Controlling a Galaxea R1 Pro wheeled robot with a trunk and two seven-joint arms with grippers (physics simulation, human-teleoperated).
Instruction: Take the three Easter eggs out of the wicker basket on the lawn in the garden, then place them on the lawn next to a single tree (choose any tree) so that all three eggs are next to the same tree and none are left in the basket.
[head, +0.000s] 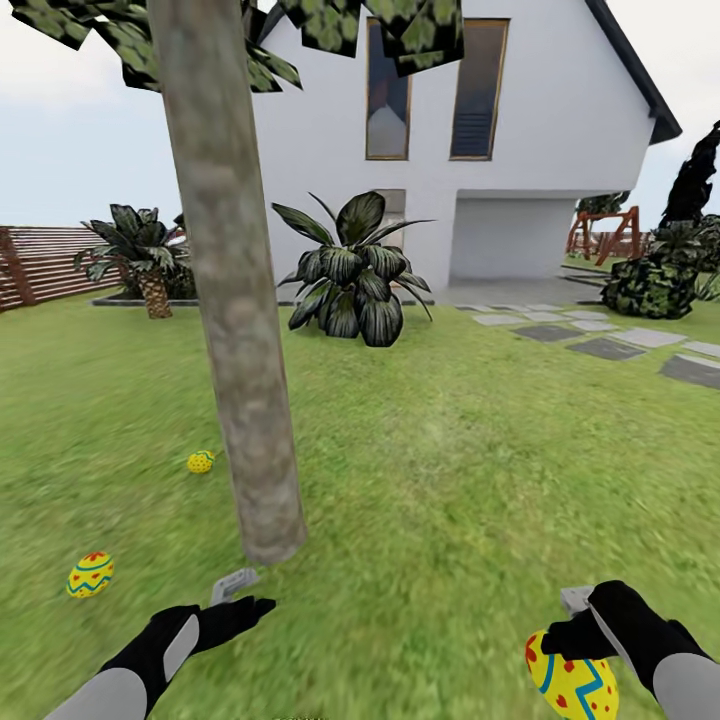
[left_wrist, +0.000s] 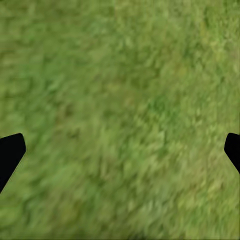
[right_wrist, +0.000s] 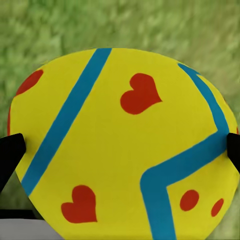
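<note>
Gripping an Easter egg, right gripper hangs low.

Flat, even daylight under a pale overcast sky, no clear light direction and no cast shadows on the lawn. Render looked soft; grass smeared and blurry toward the head view's lower edge. Both wrist views showed grass out of focus, low-res.
</note>
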